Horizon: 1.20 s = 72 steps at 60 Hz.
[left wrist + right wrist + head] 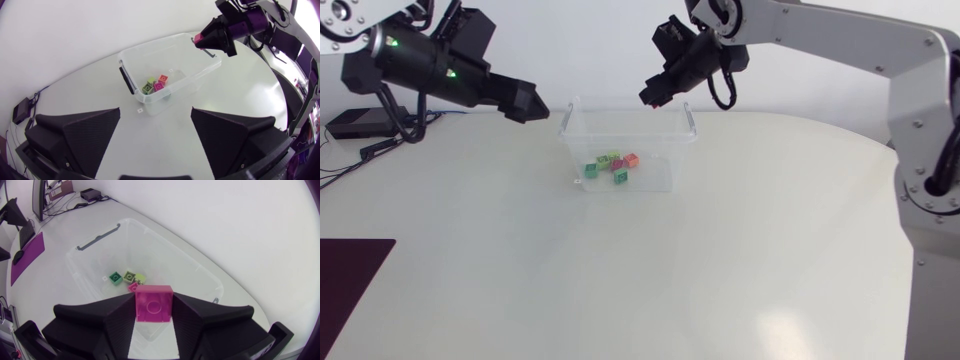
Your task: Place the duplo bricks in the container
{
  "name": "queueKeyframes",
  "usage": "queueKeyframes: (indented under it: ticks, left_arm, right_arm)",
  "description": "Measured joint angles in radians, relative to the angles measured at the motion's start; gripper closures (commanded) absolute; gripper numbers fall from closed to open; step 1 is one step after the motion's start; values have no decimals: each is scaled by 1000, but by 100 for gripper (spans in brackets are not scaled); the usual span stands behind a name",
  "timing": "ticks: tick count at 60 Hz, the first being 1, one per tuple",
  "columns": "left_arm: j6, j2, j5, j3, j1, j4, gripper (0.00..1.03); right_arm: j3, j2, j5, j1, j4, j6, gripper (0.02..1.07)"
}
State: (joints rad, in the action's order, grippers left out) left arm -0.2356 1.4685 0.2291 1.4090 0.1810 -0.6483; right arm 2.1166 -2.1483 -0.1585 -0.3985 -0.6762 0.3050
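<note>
Bright, even light; soft faint shadow beside container (665, 150); mild sheen on table (780, 300).

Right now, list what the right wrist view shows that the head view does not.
Only the right wrist view: the pink brick, plainly clamped between the fingers of the right gripper, over the container. Both: the left gripper, off beside the container; the container with the loose bricks on its floor.
</note>
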Motion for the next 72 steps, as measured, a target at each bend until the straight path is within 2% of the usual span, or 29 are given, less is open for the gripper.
queueKeyframes:
  ticks: [4, 6, 9, 26, 43, 58, 72]
  left_arm:
    - [0, -39, -2, -36, -13, 3, 4]
    - [0, -60, -2, -53, -18, 4, 4]
    - [0, -90, -2, -76, -24, 5, 4]
    - [-8, -241, -27, -197, -43, 21, 4]
    - [-8, -356, -29, -334, -102, 28, 4]
    - [-11, -475, -29, -463, -154, 77, 4]
    - [-27, -556, -121, -547, -167, 105, 4]
  right_arm:
    - [28, -35, 11, -2, -9, -7, 29]
    - [53, -59, 18, -6, -29, -7, 17]
    - [78, -84, 25, -11, -57, -10, 7]
    - [45, -58, 31, -23, -60, -10, 7]
    - [-303, 245, 59, -12, 82, -10, 7]
    - [-588, 470, 90, 26, 190, -11, 7]
    - [-838, 674, 130, 79, 265, -14, 7]
